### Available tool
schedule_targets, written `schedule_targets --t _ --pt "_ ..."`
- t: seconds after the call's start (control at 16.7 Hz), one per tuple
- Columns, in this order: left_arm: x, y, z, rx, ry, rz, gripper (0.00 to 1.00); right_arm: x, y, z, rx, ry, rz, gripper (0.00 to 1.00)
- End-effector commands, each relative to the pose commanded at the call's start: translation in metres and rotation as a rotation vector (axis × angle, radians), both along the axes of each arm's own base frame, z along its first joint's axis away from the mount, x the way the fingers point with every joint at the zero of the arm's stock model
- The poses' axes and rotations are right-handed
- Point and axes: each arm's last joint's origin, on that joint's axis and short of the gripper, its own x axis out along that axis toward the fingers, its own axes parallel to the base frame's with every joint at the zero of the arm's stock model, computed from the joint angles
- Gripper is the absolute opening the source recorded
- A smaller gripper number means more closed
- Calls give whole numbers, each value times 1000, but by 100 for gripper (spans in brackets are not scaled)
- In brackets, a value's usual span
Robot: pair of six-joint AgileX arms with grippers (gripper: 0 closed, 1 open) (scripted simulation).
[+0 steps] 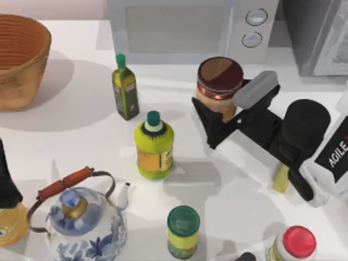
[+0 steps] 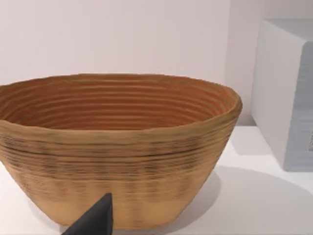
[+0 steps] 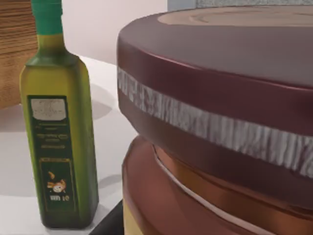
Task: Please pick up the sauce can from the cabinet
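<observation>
The sauce can (image 1: pixel 219 79) has a maroon rim and a brown-and-tan top, and it sits in front of the microwave, left of the cabinet (image 1: pixel 318 35). My right gripper (image 1: pixel 232 92) reaches in from the right and is shut on the can, with one dark finger (image 1: pixel 205 117) on its near-left side and a grey-padded finger (image 1: pixel 255 89) on its right. The right wrist view has the can (image 3: pixel 220 98) very close. My left arm (image 1: pixel 6 182) is parked at the table's left edge, and a dark fingertip (image 2: pixel 95 220) of it points at the basket.
A white microwave (image 1: pixel 185 27) stands behind the can. A wicker basket (image 1: pixel 19 60) sits far left. An olive oil bottle (image 1: pixel 125 89), a yellow bottle (image 1: pixel 154 147), a blue-white teapot (image 1: pixel 81 217), a green-lidded jar (image 1: pixel 182 231) and a red-capped container (image 1: pixel 296 243) crowd the table.
</observation>
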Motion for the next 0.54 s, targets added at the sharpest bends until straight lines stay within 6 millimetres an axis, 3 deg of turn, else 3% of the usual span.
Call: schedule_targets --t 0.18,0.54 --pt "0 0 0 0 0 0 100 0 0 0 0 0 0 98" --pt "0 0 0 0 0 0 100 0 0 0 0 0 0 100"
